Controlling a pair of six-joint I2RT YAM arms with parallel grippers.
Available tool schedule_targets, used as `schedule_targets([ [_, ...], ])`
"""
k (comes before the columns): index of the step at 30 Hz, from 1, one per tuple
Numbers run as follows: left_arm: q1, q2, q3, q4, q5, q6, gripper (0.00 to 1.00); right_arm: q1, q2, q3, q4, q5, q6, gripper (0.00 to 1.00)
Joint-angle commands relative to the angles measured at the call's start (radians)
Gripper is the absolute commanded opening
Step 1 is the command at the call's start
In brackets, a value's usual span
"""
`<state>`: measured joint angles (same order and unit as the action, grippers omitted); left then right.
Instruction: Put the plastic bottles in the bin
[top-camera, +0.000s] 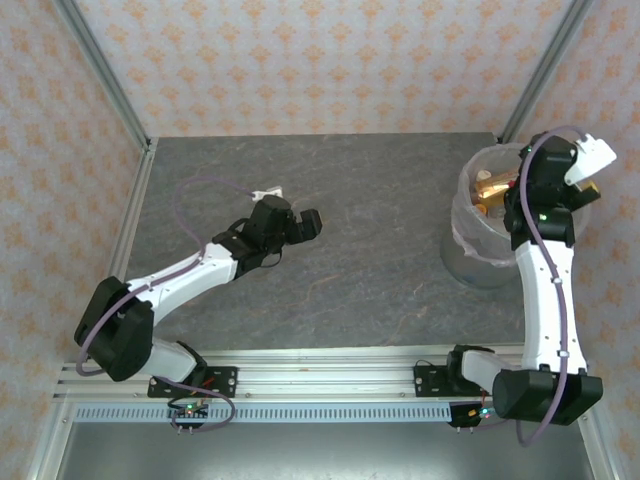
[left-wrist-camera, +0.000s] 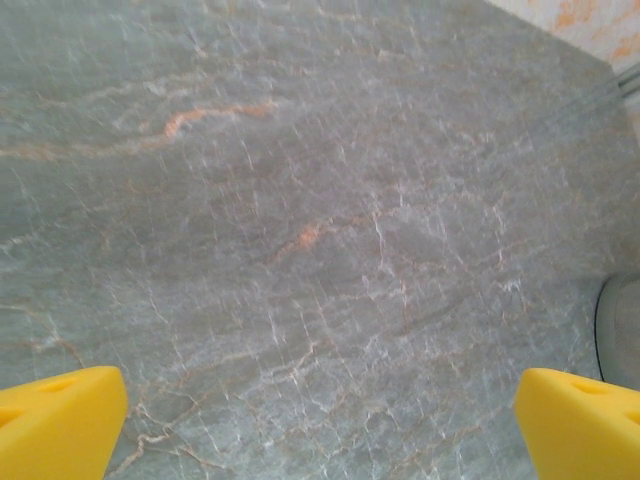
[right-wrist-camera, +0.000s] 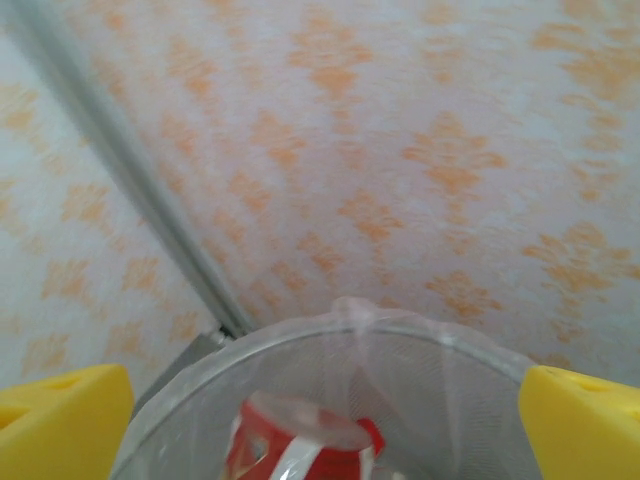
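The round translucent whitish plastic bin (top-camera: 478, 250), lined with a clear bag, stands on the grey stone-patterned table (top-camera: 380, 180) beside its right edge, nearer the far right corner than the near one. Inside it lie clear plastic bottles (top-camera: 492, 186). From above, brown and golden labels show through the mouth. The right wrist camera catches one bottle with a red label (right-wrist-camera: 262, 448) just under the rim. How many bottles the bin holds cannot be told.

The right gripper (right-wrist-camera: 320, 430) hangs over the bin's far right side and faces the corner of the enclosure. Its yellow fingertips (right-wrist-camera: 62, 420) stand at the two bottom corners of its own view, spread wide, with nothing between them. The bin's rim curves across the gap below. Behind the rim are a pale wall with orange ornaments (right-wrist-camera: 420, 150) and a slanting grey metal post (right-wrist-camera: 120, 170).

The left gripper (top-camera: 308, 222) is over the middle-left part of the table, well apart from the bin, and points toward the right edge. Its yellow fingertips (left-wrist-camera: 60, 420) are also spread wide and pinch nothing. Bare table surface with faint orange and white veins lies beneath them. A blurred grey shape shows at the right border of the left wrist view, and what it is cannot be told.
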<state>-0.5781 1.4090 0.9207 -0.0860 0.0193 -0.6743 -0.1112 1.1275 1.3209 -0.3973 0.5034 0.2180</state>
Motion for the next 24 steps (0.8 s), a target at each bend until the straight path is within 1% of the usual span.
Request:
schedule_targets([
  [1, 0.016, -0.046, 0.011, -0.043, -0.089, 0.041, 1.00, 0.044, -0.048, 0.011, 0.030, -0.200, -0.192, 0.99],
  [3, 0.025, -0.075, 0.015, -0.063, -0.129, 0.057, 1.00, 0.059, -0.077, -0.023, 0.064, -0.451, -0.211, 0.99],
  [4, 0.030, -0.090, 0.018, -0.073, -0.161, 0.068, 1.00, 0.075, -0.085, -0.039, 0.086, -0.547, -0.211, 0.99],
  [6, 0.043, -0.121, 0.021, -0.098, -0.225, 0.090, 1.00, 0.110, -0.086, -0.062, 0.118, -0.705, -0.231, 0.99],
  [7, 0.050, -0.134, 0.023, -0.108, -0.252, 0.102, 1.00, 0.134, -0.085, -0.076, 0.133, -0.742, -0.250, 0.99],
  [9, 0.070, -0.159, 0.028, -0.140, -0.315, 0.126, 1.00, 0.195, -0.076, -0.112, 0.169, -0.797, -0.305, 0.99],
  [11, 0.090, -0.175, 0.038, -0.176, -0.381, 0.164, 1.00, 0.246, -0.067, -0.155, 0.207, -0.824, -0.349, 0.99],
  [15, 0.145, -0.199, 0.051, -0.240, -0.541, 0.229, 1.00, 0.292, -0.042, -0.246, 0.293, -0.896, -0.350, 0.99],
  [20, 0.238, -0.216, 0.005, -0.197, -0.628, 0.305, 1.00, 0.306, -0.006, -0.392, 0.401, -0.868, -0.337, 0.99],
  [24, 0.312, -0.206, -0.053, -0.121, -0.669, 0.361, 1.00, 0.306, 0.035, -0.476, 0.418, -0.838, -0.377, 0.99],
])
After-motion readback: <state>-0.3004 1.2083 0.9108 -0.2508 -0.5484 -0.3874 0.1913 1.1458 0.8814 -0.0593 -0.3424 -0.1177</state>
